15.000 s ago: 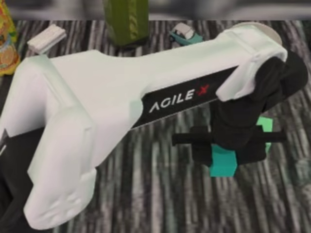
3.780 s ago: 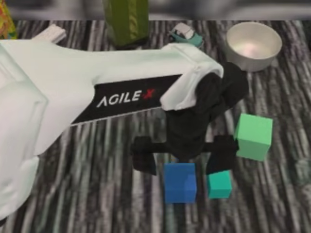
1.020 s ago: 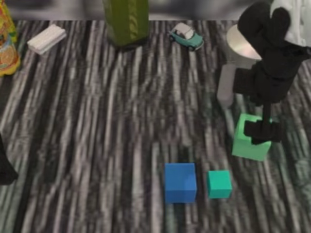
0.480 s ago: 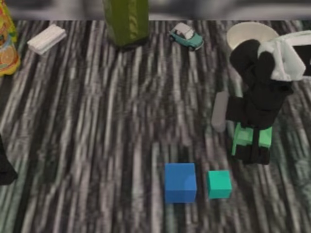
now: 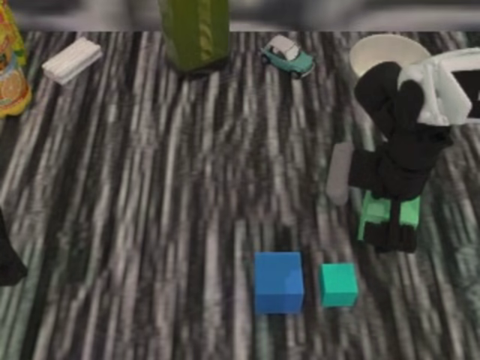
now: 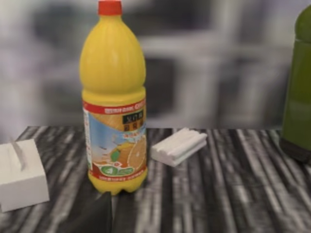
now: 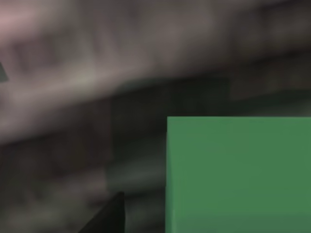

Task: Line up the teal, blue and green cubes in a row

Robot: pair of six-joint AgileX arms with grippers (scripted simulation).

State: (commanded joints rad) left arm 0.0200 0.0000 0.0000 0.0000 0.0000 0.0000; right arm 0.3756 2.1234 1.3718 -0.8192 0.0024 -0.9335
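- Our right gripper [image 5: 387, 217] sits low over the green cube [image 5: 409, 213] at the table's right side, its dark fingers straddling the cube; they are still open, with a gap beside the cube, so we judge the cube not yet gripped
- The right wrist view is filled on one side by the green cube [image 7: 238, 174], very close to the camera, with a gap between finger and cube, so it is not held yet
- The blue cube [image 5: 278, 281] and the teal cube [image 5: 338, 284] lie side by side near the front edge, close but apart, their faces square to each other; the row is already begun there
- The green cube lies behind and to the right of the teal one, so the open place is just to the teal cube's right
- To do this step well, we would close the jaws first, lift straight up, carry the cube forward, and lower it in line with the other two, sides parallel, with a gap like theirs
- The risk we see is the large cube or a finger nudging the small teal cube on the way down; we would come in from above, not sideways
- The bowl [image 5: 381, 49] behind the arm should be kept clear of on the lift
- Our left arm [image 5: 9, 259] is parked at the table's left edge; its gripper is only partly seen
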